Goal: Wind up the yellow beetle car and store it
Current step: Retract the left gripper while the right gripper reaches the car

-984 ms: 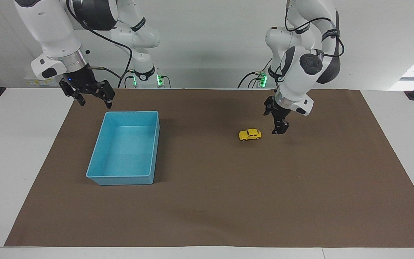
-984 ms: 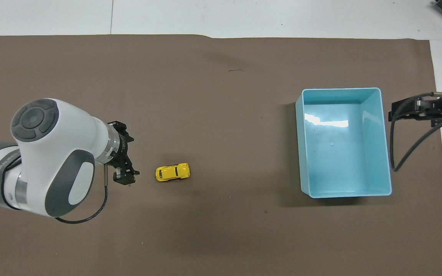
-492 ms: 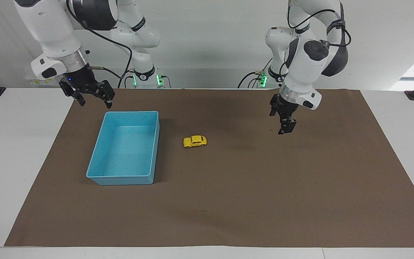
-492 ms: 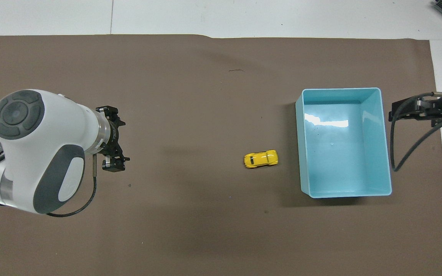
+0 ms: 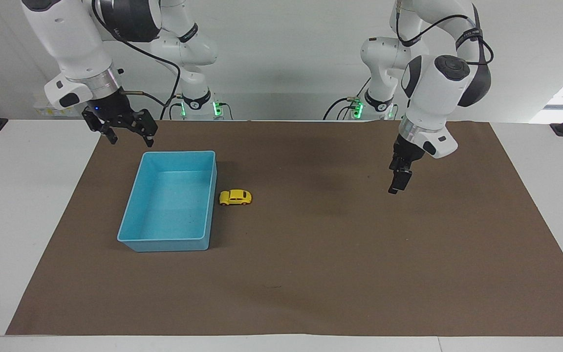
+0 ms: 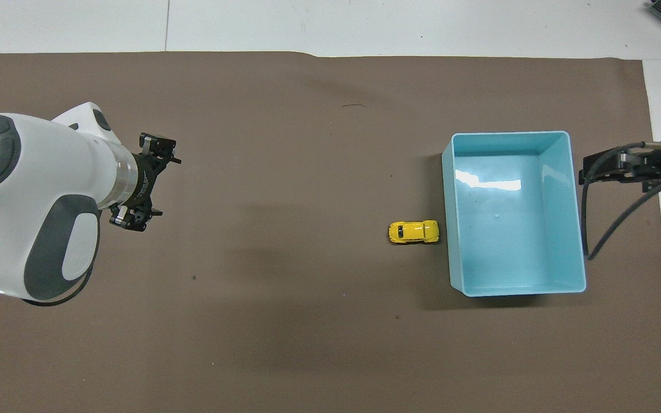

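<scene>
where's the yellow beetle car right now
The yellow beetle car sits on the brown mat, right beside the blue bin, outside its wall facing the left arm's end.

A blue bin (image 5: 170, 203) (image 6: 515, 213) sits open and upright on a brown mat (image 5: 311, 274) (image 6: 284, 321), toward the right arm's end of the tabletop (image 5: 22, 205) (image 6: 365, 26). The bin is rectangular, with its long sides running toward and away from the robots, and nothing lies inside it. The mat spreads out from the bin on every side and covers most of the white tabletop, whose bare edges frame the mat. A small dark mark (image 5: 271, 286) (image 6: 352, 105) on the mat lies farther from the robots than the bin.
</scene>
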